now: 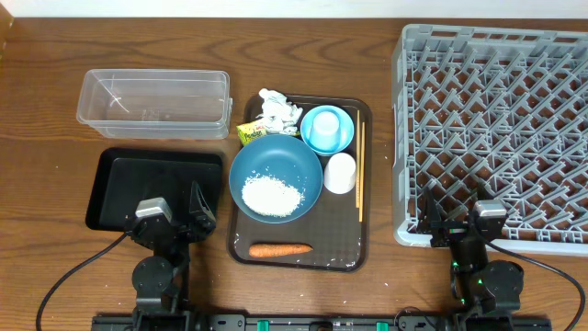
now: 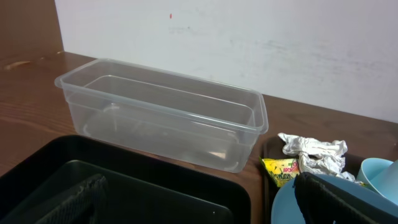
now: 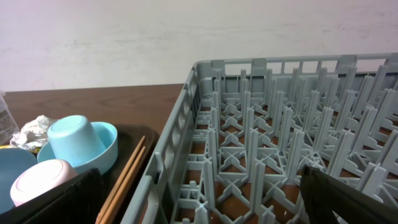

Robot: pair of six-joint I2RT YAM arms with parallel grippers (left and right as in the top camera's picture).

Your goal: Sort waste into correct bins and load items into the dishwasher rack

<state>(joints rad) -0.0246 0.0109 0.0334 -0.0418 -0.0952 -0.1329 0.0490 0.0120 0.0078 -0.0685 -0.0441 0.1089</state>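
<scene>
A wide blue bowl (image 1: pixel 276 175) holding white rice (image 1: pixel 272 195) sits on a brown serving tray (image 1: pixel 299 262). Also on that tray are a carrot (image 1: pixel 280 249), tissue (image 1: pixel 278 112), a yellow-green wrapper (image 1: pixel 250 133), a light-blue cup (image 1: pixel 326 129), a white cup (image 1: pixel 340 172) and chopsticks (image 1: pixel 360 170). The clear tub (image 1: pixel 153 103) and the black tray (image 1: pixel 156 179) lie to the left. The grey rack (image 1: pixel 496 138) stands on the right. My left gripper (image 1: pixel 176 207) is open and empty over the black tray's front edge. My right gripper (image 1: pixel 457 219) is open and empty over the rack's front left corner.
In the left wrist view the clear tub (image 2: pixel 161 118) stands empty beyond the black tray (image 2: pixel 155 193), with the tissue (image 2: pixel 314 152) to its right. In the right wrist view the rack's wall (image 3: pixel 168 155) rises right beside the chopsticks (image 3: pixel 127 171).
</scene>
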